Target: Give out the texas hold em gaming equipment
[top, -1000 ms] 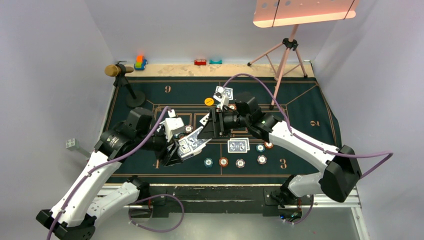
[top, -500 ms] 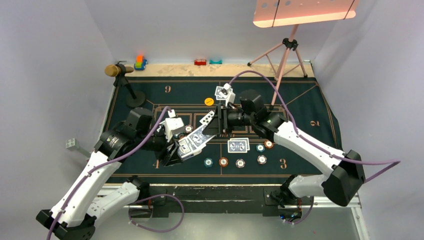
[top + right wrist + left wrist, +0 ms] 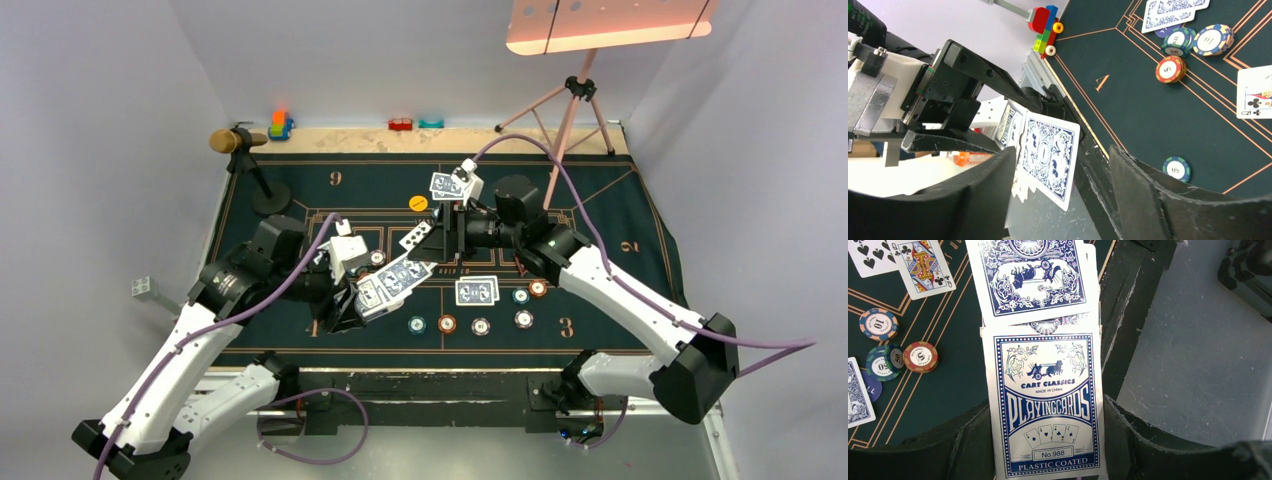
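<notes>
The deck of blue-backed playing cards [image 3: 1045, 410] is near the middle of the mat, toward 8 o'clock, pinched in the left gripper [image 3: 1045, 452], and the right gripper [image 3: 1063, 155] is spread on both sides of its top card. I judge the dealing partly done: card pairs [image 3: 447, 185] lie at 12 and 5 o'clock and round striped chips [image 3: 447, 323] at 6 o'clock, but most of the deck remains. The dark green gold-lined mat [image 3: 620, 230] covers the table, with pale walls around and a pink tripod stand [image 3: 570, 110] at 1 o'clock.
</notes>
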### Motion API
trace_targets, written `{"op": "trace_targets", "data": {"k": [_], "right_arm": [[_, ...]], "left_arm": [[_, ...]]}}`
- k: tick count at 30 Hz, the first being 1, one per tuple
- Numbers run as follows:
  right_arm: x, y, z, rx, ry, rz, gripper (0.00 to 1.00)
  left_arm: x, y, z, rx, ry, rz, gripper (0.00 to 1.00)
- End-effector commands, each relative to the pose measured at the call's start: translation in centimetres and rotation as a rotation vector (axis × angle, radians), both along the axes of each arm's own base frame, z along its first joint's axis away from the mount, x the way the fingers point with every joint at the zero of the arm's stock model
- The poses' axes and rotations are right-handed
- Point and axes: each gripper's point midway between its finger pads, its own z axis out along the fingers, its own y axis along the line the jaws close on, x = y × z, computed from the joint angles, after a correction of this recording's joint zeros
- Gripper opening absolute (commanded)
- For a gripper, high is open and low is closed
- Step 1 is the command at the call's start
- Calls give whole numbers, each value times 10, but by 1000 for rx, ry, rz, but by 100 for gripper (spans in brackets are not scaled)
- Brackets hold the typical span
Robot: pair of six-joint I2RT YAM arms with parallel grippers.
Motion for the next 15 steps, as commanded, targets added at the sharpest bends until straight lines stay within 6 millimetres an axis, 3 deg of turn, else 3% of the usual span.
{"op": "trace_targets", "data": {"k": [1, 5, 11, 15], "right_arm": [[-2, 3, 0, 9, 4, 35, 75], [-4, 10, -5, 38, 43, 62, 82], [-16, 25, -9, 37, 62, 123, 83], [-20, 27, -16, 27, 90, 131, 66]], "left_arm": [[2, -5, 20, -60, -39, -3, 20], [1, -5, 21, -65, -42, -3, 20], [1, -6, 22, -66, -42, -3, 20], [1, -6, 22, -66, -39, -1, 20]]}}
